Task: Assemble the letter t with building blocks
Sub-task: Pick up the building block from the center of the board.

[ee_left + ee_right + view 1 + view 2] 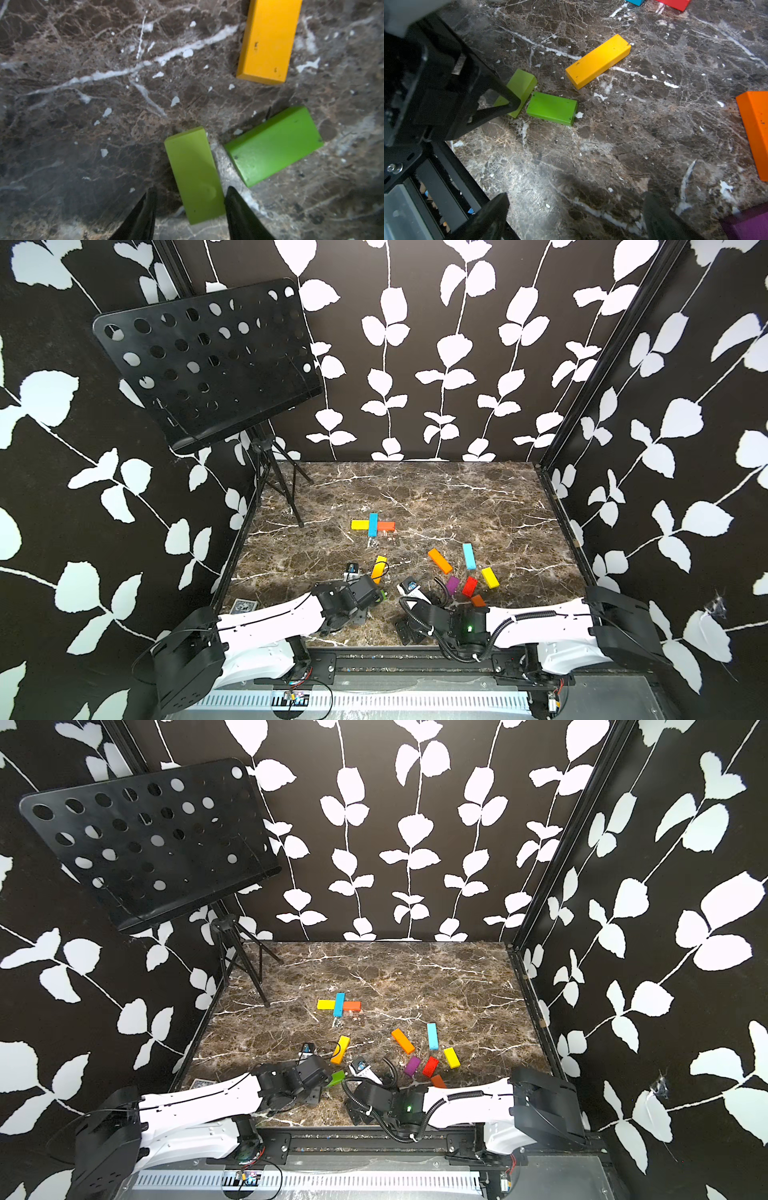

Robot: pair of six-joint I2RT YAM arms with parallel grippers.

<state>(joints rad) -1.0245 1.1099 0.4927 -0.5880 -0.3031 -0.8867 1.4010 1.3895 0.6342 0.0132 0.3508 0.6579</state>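
A yellow block [360,524], an upright blue block [373,524] and an orange block [386,526] form a cross mid-table, a part-built letter t. My left gripper [191,189] is open around a light green block [194,174]; one fingertip [233,199] touches it and a gap shows at the other. A darker green block [272,145] and a long amber block [268,41] lie just beyond. My right gripper [576,199] stands open over bare marble. Loose orange [439,561], light blue [469,556], yellow [490,577], purple [452,585] and red [470,586] blocks lie at the right.
A black perforated music stand [208,360] rises at the back left, its tripod legs [291,497] resting on the marble table [436,497]. A small card pack [244,605] lies near the front left corner. Black frame rails [557,497] border the table.
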